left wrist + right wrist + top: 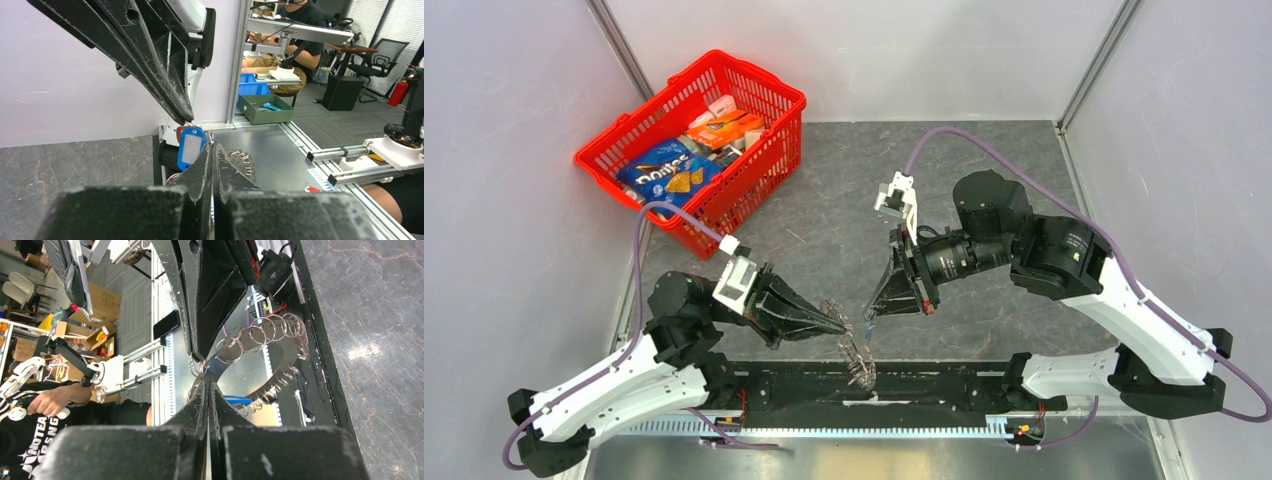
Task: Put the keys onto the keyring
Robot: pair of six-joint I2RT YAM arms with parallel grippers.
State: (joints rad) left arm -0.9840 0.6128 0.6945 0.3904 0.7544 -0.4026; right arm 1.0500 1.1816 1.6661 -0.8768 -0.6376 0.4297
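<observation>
Over the near edge of the table (984, 180), just ahead of the black rail (944, 385), our two grippers meet nearly tip to tip. Our left gripper (843, 326) comes in from nine o'clock, its fingers (200, 170) clenched on a small ring (196, 368) at the very tips. Our right gripper (871, 315) reaches in from two o'clock, also clenched. In its own wrist view a flat silver band seems to start between the tips, but we cannot tell whether it is truly pinched.

The keyring hangs from that meeting point toward six o'clock, a big metal loop with a run of loose rings (260, 332) on it. From above, the loop is small and blurred against the rail, and we cannot count single rings. A blue tag (191, 146) with a white window dangles just under the right gripper's tip in the left wrist view, and the left fingers cover its lower edge. Out at ten o'clock stands a red basket (754, 172) holding a chip bag (669, 170) and boxes (724, 125), partly hidden by its mesh.
</observation>
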